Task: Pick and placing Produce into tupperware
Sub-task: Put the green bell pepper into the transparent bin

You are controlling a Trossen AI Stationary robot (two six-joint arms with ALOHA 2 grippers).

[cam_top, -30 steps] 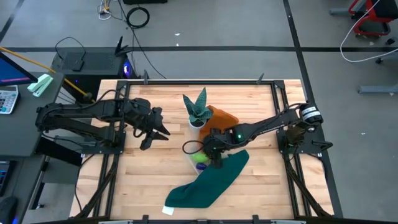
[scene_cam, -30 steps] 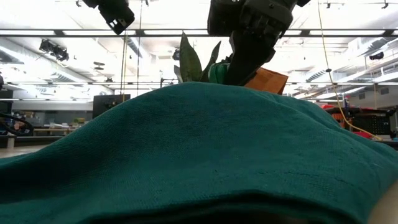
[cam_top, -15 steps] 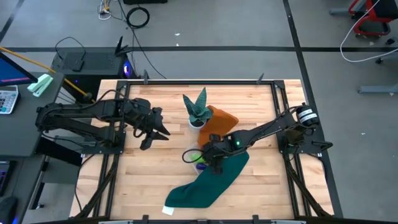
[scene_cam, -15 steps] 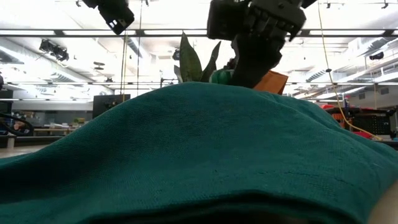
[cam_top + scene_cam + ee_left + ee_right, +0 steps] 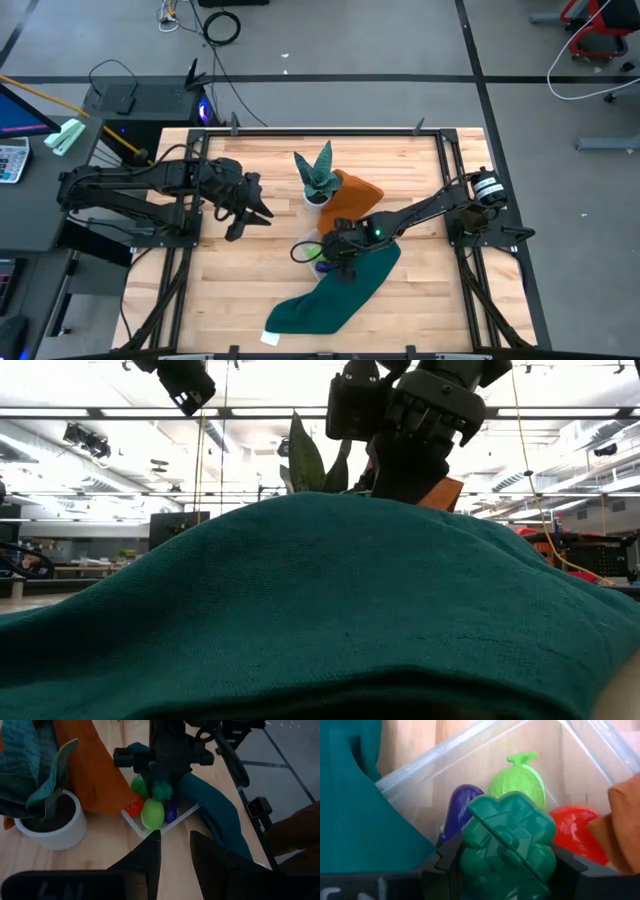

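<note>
The clear tupperware [image 5: 150, 827] stands on the wooden table beside the teal cloth. In it lie a red piece [image 5: 572, 830], a light green piece [image 5: 517, 777] and a purple piece [image 5: 460, 807]. My right gripper [image 5: 161, 777] hangs just over the box, shut on a dark green knobby piece of produce [image 5: 507, 842]. In the high view this gripper [image 5: 335, 262] is at the table's middle. My left gripper [image 5: 262, 213] waits raised over the table's left half, open with nothing between its fingers [image 5: 145, 862]. My right gripper pinches the dark green knobby piece by its two opposite sides [image 5: 470, 855] between its two fingers [image 5: 440, 867]. The fingers slant down from above, coming from the table's right. The piece hangs over the pieces in the tupperware; whether it touches them I cannot tell.
A teal cloth [image 5: 335, 295] lies toward the near edge and fills the low view [image 5: 300, 610]. An orange cloth [image 5: 352, 195] lies behind the box, and a spiky plant in a white pot [image 5: 52, 822] stands at the far middle. Bare wood shows left of the box.
My right gripper has come down and a little toward the table's near left, onto the tupperware, carrying the dark green piece. In the low view the piece has sunk behind the teal cloth.
</note>
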